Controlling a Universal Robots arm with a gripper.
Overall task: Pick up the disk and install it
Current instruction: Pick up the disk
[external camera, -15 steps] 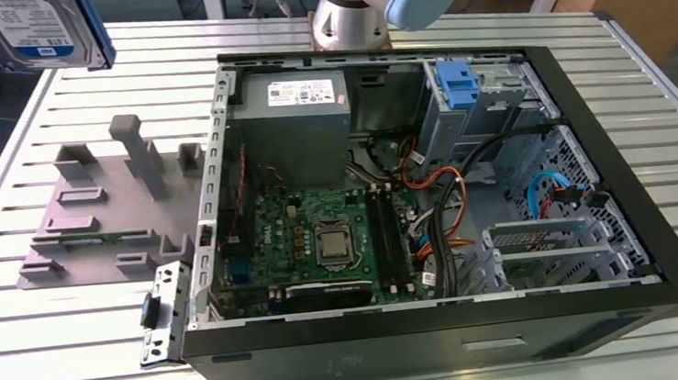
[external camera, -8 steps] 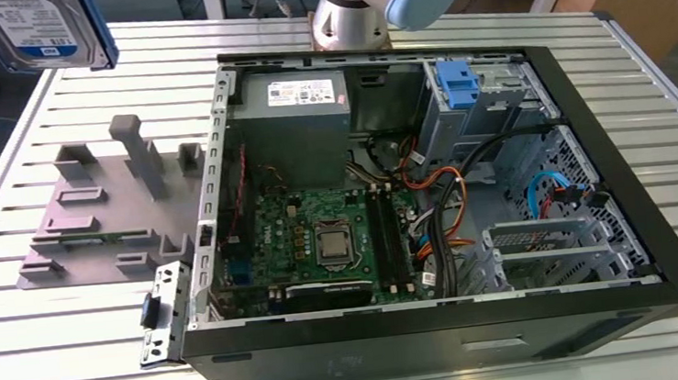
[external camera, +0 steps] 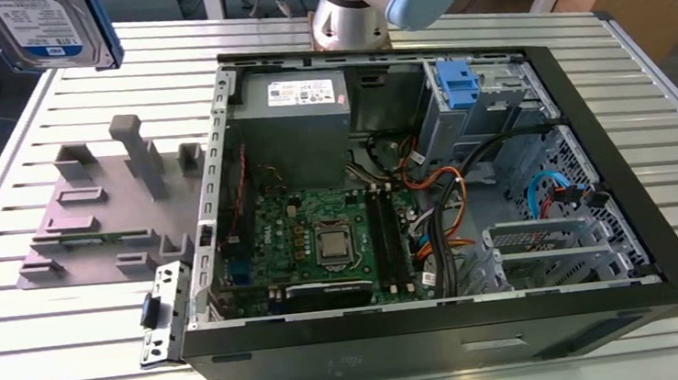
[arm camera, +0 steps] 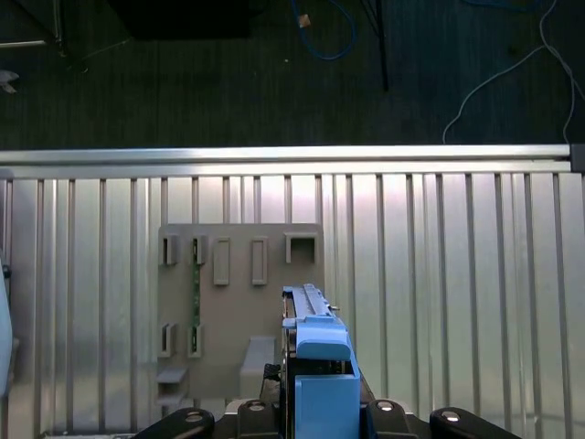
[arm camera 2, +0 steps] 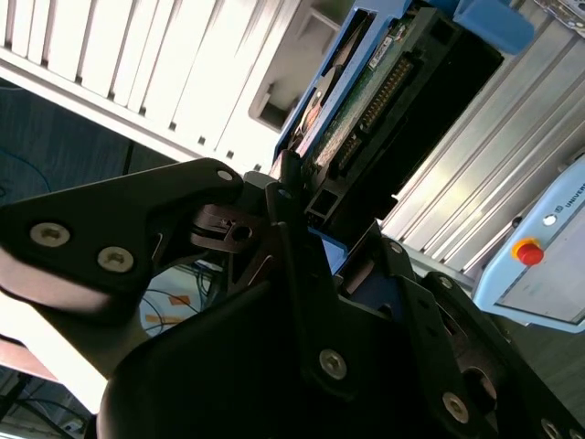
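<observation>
Black, hard-edged and studded with bright screws, the tool (arm camera 2: 306, 215) was clamped on the disk (arm camera 2: 384, 82), one finger on each side of it in both wrist views. That side of the disk showed a green circuit board with a dark row of connector pins, bordered by glossy blue plastic rails. In the exterior view the disk (external camera: 48, 26) hung in the air at the far corner on the exterior view's left. It was a flat rectangle with a white-and-blue label on silver metal, framed in blue.

Below it, in the first wrist view, lay the matte grey plastic holder (arm camera: 238, 302) with its rectangular slots and upright posts. The holder rested on the counter (arm camera: 457, 274), whose ribbed aluminium slats shone. On the exterior view's right of the holder, the open black computer case (external camera: 639, 247) lay on its side, well apart from the disk. It showed a green motherboard (external camera: 318, 238), bundled coloured cables and a perforated grey metal drive bay (external camera: 491, 94) carrying a blue bracket (external camera: 457, 83).
</observation>
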